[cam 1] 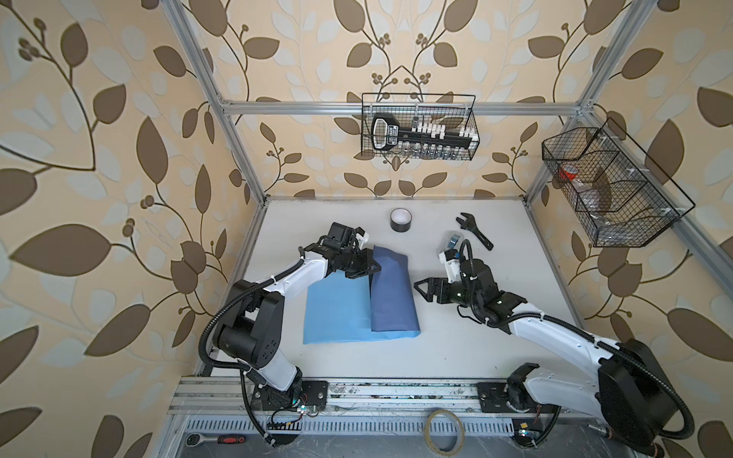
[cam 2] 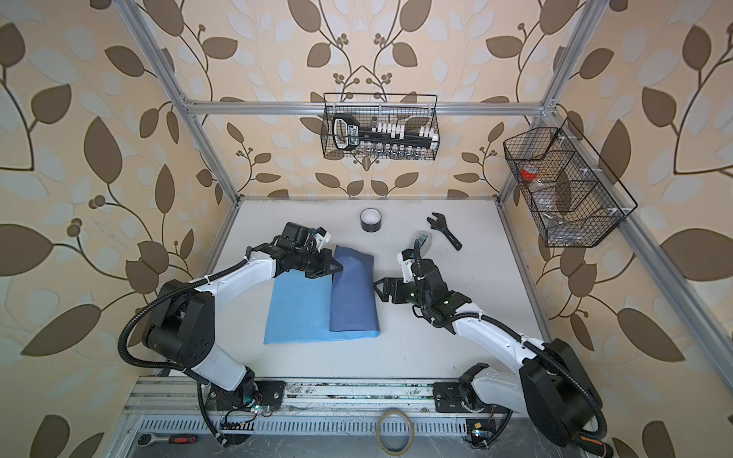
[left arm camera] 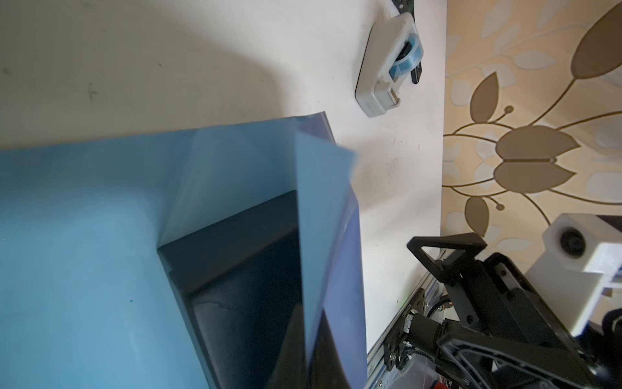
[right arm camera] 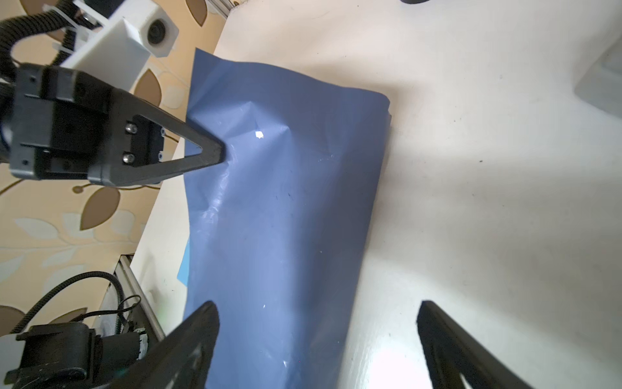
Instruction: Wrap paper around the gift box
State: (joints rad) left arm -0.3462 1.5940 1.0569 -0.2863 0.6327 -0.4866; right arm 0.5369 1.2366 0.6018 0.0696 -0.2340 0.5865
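Risk sat with the left gripper [right arm camera: 218,153], pinched shut on the paper [cam 1: 392,293] flap folded over the gift box [left arm camera: 235,269]. The right gripper [cam 1: 420,292] gaped wide just beside it, so one tug could tear or shift the flap.

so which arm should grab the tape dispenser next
Right: the right claw is open and empty, with the tape dispenser close by its wrist. The left claw is shut on the paper folded over the gift box.
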